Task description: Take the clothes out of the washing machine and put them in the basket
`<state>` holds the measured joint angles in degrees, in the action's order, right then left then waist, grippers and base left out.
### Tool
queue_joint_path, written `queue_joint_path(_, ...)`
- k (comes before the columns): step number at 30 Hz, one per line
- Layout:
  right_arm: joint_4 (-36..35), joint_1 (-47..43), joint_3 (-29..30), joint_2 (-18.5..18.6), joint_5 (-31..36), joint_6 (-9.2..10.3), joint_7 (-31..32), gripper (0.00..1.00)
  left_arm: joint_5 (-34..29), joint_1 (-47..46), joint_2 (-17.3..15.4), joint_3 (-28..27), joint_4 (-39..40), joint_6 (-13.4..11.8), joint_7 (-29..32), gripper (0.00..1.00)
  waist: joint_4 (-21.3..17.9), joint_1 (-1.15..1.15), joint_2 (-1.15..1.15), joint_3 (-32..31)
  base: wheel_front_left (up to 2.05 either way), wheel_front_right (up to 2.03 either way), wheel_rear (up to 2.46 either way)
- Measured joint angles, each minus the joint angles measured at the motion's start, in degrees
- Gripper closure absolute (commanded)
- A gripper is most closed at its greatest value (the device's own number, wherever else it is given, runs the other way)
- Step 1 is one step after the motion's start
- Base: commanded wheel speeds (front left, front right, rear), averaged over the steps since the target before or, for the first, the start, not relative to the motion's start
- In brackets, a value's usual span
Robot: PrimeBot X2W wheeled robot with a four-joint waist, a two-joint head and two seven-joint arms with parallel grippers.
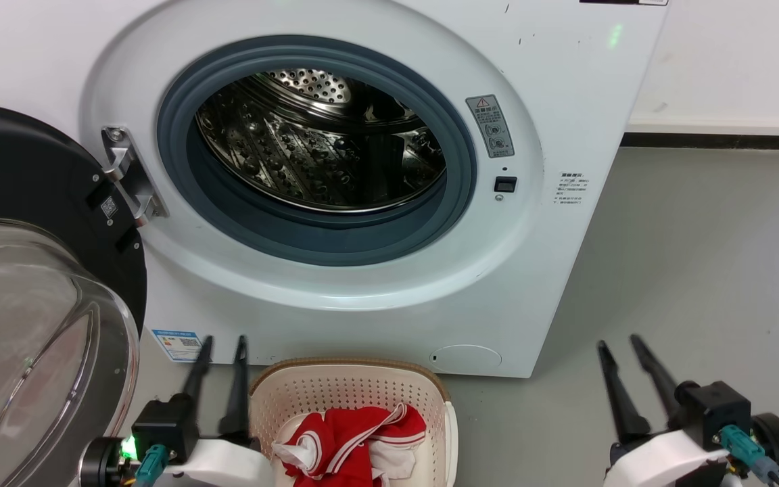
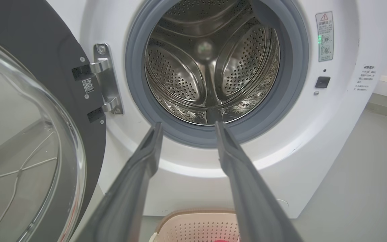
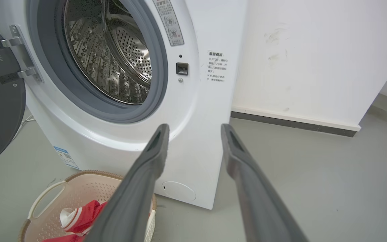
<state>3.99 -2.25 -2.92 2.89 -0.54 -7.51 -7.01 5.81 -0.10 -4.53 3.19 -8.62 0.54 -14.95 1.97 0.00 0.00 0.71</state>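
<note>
Both grippers were spread and empty: the left gripper [image 1: 224, 343] just beside the basket [image 1: 349, 366], the right gripper [image 1: 619, 343] well apart from it. The clothes [image 1: 352, 438] lay in the basket, to the left gripper's right. The drum [image 1: 322, 142] ahead looked bare, but its lowest front was hidden behind the grey ring [image 1: 335, 237], so a garment there could be missed.

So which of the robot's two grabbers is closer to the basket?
The left gripper: it stands right beside the basket's rim, while the right gripper is far off to the side over the grey floor.
</note>
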Motion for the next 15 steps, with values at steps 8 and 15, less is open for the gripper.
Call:
queue_joint_path(8, 0.98, -0.58, 0.04, 0.19, -9.11, 0.0, 0.57, 1.0, 8.02, 0.13, 0.12, -1.3, -1.63, 0.48, 2.58, 1.0, -0.11, 0.0, 0.0, -0.03, 0.0, 0.0, 0.0)
queue_joint_path(15, 2.09, -0.05, 0.29, 0.68, -17.89, 0.0, 1.44, 1.0, 15.74, -0.03, 0.27, -1.82, -1.75, 1.07, 4.25, 1.0, -0.23, 0.0, 0.0, -0.06, 0.0, 0.0, 0.0)
